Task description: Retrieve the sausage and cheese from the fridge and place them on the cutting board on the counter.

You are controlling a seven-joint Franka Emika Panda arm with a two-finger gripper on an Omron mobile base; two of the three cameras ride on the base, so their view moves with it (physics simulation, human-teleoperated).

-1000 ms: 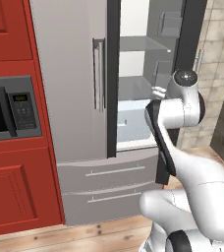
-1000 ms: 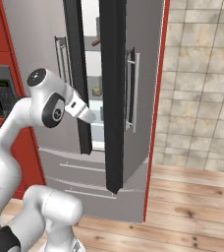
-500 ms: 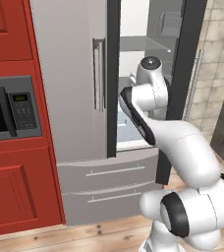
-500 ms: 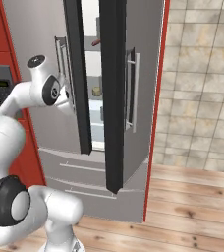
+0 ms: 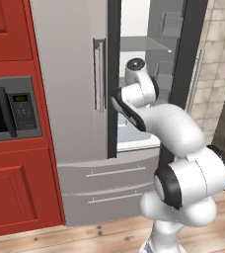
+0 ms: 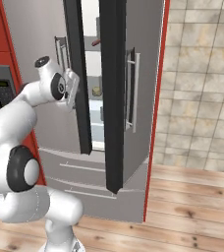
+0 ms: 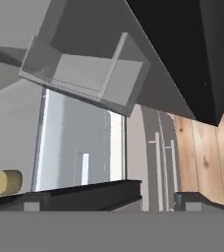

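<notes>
the fridge [image 5: 75, 99] stood with its doors partly open, and the white arm was still outside, in front of the left door's edge. in the right base view the gripper [image 6: 70, 88] sat at the edge of the left door, just beside the opening; its fingers were turned away and mostly hidden by the wrist. in the hand view the two dark fingertips [image 7: 109, 194] rose well apart at the lower edge with nothing between them, so the claw was spread wide and held nothing.

the cheese [image 7: 8, 182] appeared in the hand view as a small olive-yellow puck at the lower left, lying on a shelf inside the fridge, its lower part cut off by the near finger. in the right base view the same puck [image 6: 97, 91] showed as a tiny yellowish spot on a middle shelf, apart from the gripper. the sausage [image 6: 97, 43] was only a small red-brown sliver on a higher shelf, largely hidden by the black door edge. a clear door bin [image 7: 84, 69] hung tilted above in the hand view. the microwave [image 5: 11, 108] sat in the red cabinet [image 5: 16, 197] left of the fridge.
</notes>
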